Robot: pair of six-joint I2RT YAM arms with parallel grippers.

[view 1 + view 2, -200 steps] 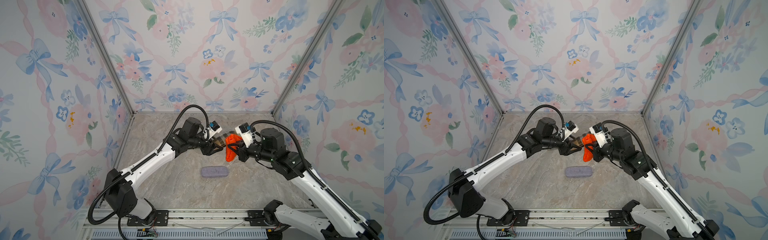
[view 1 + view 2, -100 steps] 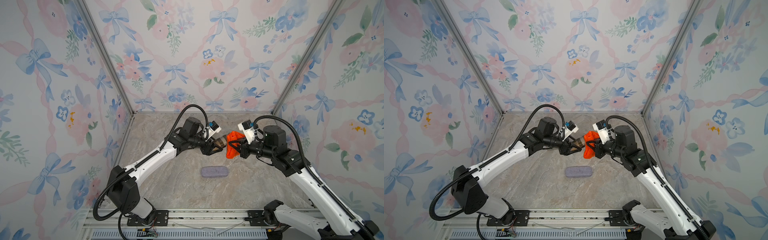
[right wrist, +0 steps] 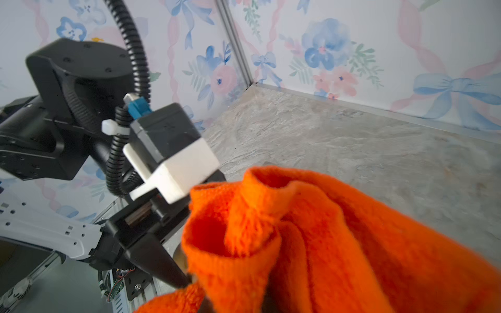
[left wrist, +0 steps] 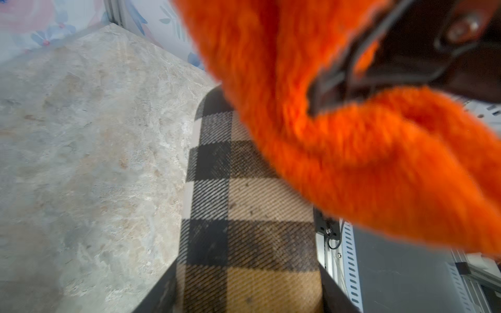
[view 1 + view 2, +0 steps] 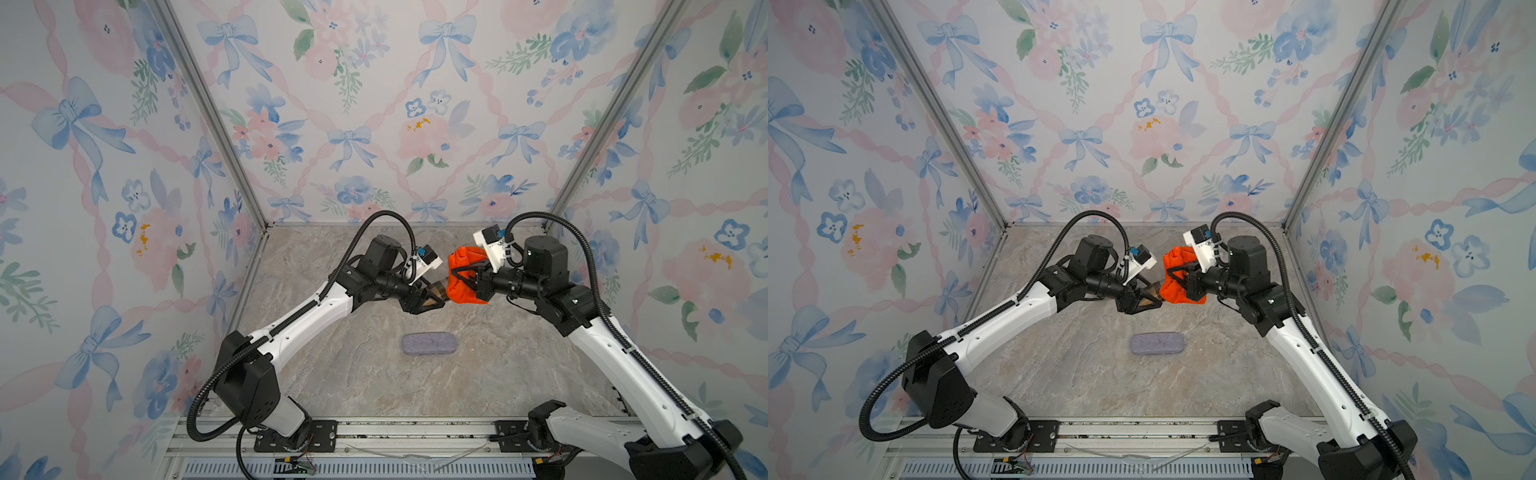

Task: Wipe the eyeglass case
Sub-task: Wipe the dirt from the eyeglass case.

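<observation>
We're judging the wipe barely underway: left gripper (image 5: 434, 297), jaws partway apart, is clamping the plaid eyeglass case (image 5: 440, 287) aloft just below frame centre in both top views, right gripper (image 5: 457, 276) is pinching the orange cloth (image 5: 467, 255) tight against its tip, most surface remaining.

Cloth (image 5: 467, 276) against eyeglass case (image 4: 249, 244) above the table (image 5: 519, 374) — cloth to its right, pouch (image 5: 430, 344) lying in front

Open tabletop (image 5: 353, 386) all round the grey pouch (image 5: 430, 344); farther back, the raised orange cloth (image 5: 467, 277)
</observation>
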